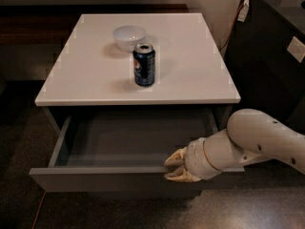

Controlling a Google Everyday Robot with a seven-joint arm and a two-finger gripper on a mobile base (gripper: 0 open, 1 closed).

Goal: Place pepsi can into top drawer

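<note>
The pepsi can (144, 65) stands upright near the middle of the cabinet's white top (86, 75). The top drawer (95, 178) is pulled far out below it, and its shallow grey interior (128, 137) shows nothing inside. My gripper (175, 167) is at the right part of the drawer's front panel. One finger lies over the panel's top edge on the inner side and the other on the outer face. The cream arm (257, 140) reaches in from the right.
A white bowl (128, 36) sits on the top just behind the can. A dark cabinet (276, 56) with a cable stands close on the right. An orange cable (40, 209) runs on the dark floor at the lower left.
</note>
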